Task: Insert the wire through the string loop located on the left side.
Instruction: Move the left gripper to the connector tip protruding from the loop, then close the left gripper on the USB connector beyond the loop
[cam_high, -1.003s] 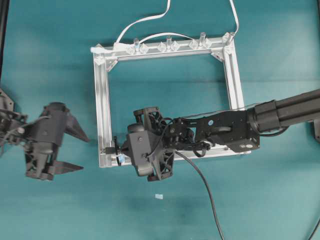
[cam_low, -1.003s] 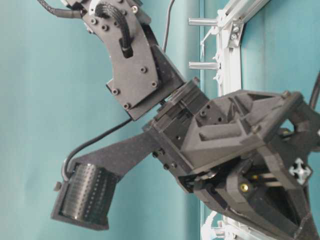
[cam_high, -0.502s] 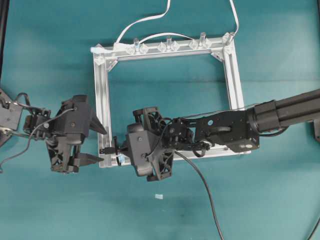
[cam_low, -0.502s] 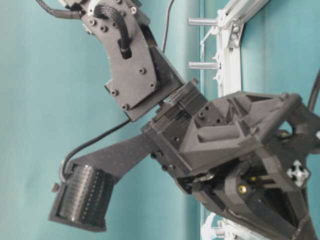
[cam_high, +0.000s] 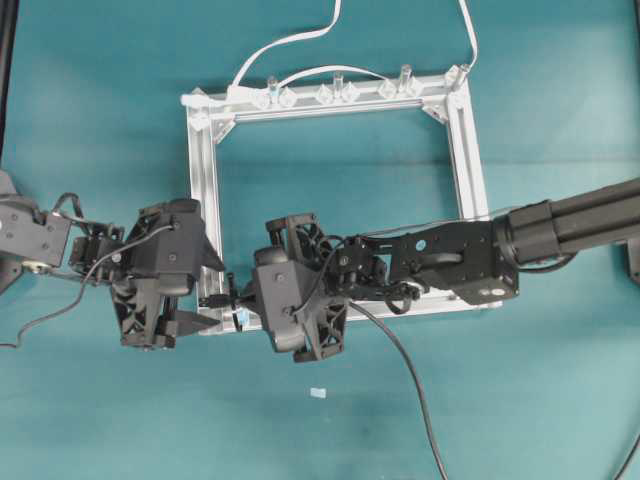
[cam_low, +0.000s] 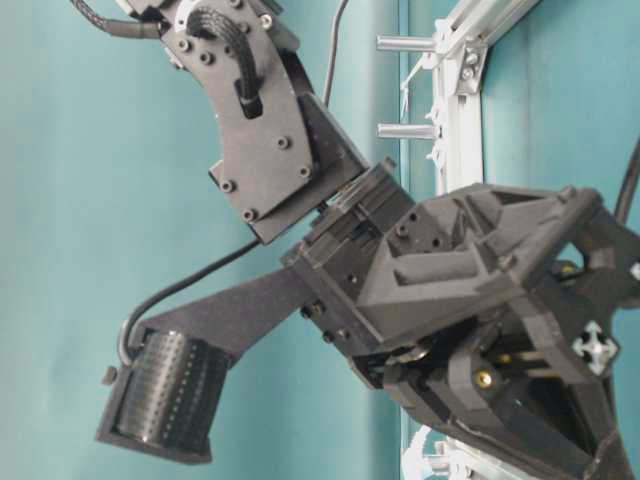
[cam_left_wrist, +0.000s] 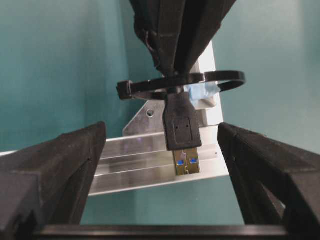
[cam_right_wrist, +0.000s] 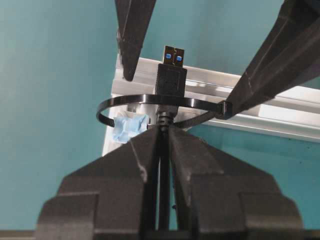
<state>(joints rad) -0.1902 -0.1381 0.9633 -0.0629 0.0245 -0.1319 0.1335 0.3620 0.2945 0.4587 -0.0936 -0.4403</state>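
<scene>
While the left gripper (cam_high: 195, 292) stands at the outer edge of the aluminium frame (cam_high: 205, 200), its jaws are spread wide and hold nothing. In the overhead view its two fingers lie on either side of the frame's lower left corner. In the left wrist view the fingers (cam_left_wrist: 55, 170) flank the plug (cam_left_wrist: 183, 135) with clear gaps on both sides.

The string loop (cam_left_wrist: 210, 80) appears as a thin black band. It is fixed at the frame corner, with a light-blue tape bit (cam_right_wrist: 127, 126) at its base. The plug of the wire (cam_right_wrist: 170, 80) has passed through this loop: in both wrist views the band encircles the wire just behind the plug body. The metal tip of the plug projects beyond the loop, over the frame rail, towards the left gripper.

The right gripper (cam_right_wrist: 163, 131) reaches across from the right of the overhead view. Its jaws are narrow and clamped on the wire directly behind the loop. From this gripper the black wire (cam_high: 410, 370) trails down over the teal table (cam_high: 100, 100).

At the frame's far rail, white cables (cam_high: 290, 42) and clear clips (cam_high: 337, 92) are visible.
</scene>
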